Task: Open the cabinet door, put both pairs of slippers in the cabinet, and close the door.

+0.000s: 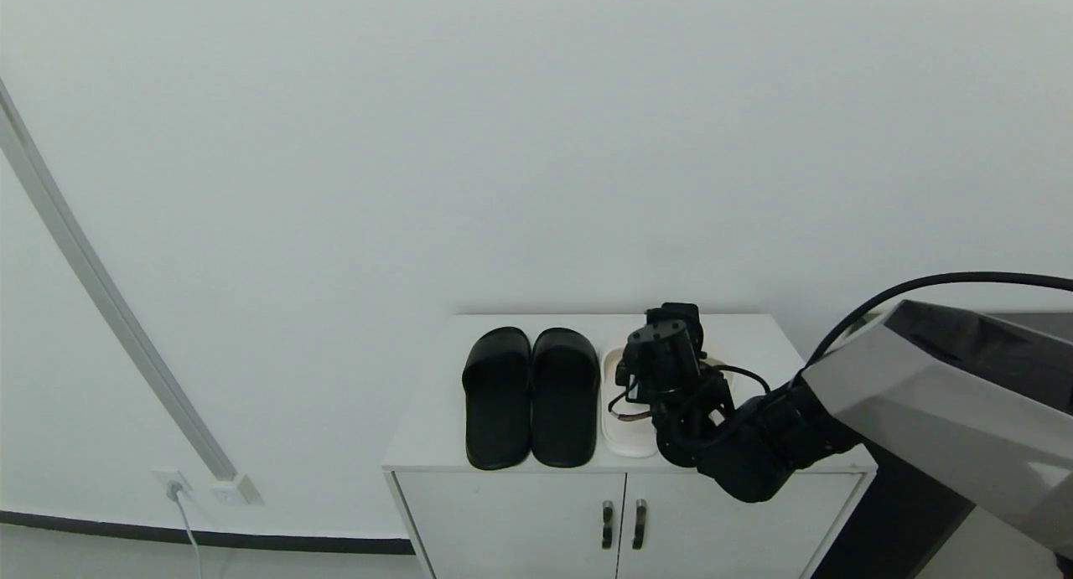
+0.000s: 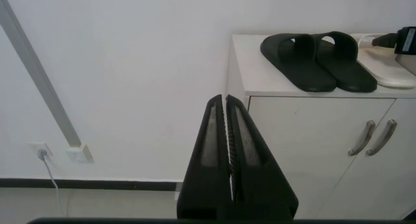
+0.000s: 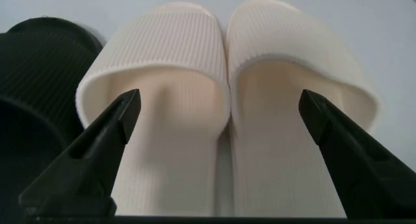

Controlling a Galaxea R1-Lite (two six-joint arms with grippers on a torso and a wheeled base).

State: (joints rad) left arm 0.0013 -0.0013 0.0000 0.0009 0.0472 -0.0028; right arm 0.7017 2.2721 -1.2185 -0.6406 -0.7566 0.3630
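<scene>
two pairs of slippers lie side by side on top of the white cabinet [image 1: 432,432] in the head view: the black slippers [image 1: 531,397] toward its left half and the cream slippers [image 1: 627,435] just to their right, touching or nearly so. the right arm [image 1: 754,449] lies over the cream pair and hides most of it. both doors [image 1: 511,524] are shut, and their two dark handles [image 1: 623,524] sit close together at the middle seam. a pale conduit [image 1: 101,287] slants down the wall to a socket [image 1: 172,481] with a cord plugged in

in the left wrist view, the left tool [image 2: 225,104] has its fingers pressed flat together with nothing between them. it hangs in front of the wall, off the cabinet's left side and apart from it, somewhat higher than the cabinet top. the black pair and the edge of the cream pair show on the cabinet top beyond

in the right wrist view, the right tool [image 3: 220,99] is spread wide, one fingertip at each cream slipper, inside its outer edge. the fingers look clear of the slippers, though contact is hard to judge. the black pair lies just beside
</scene>
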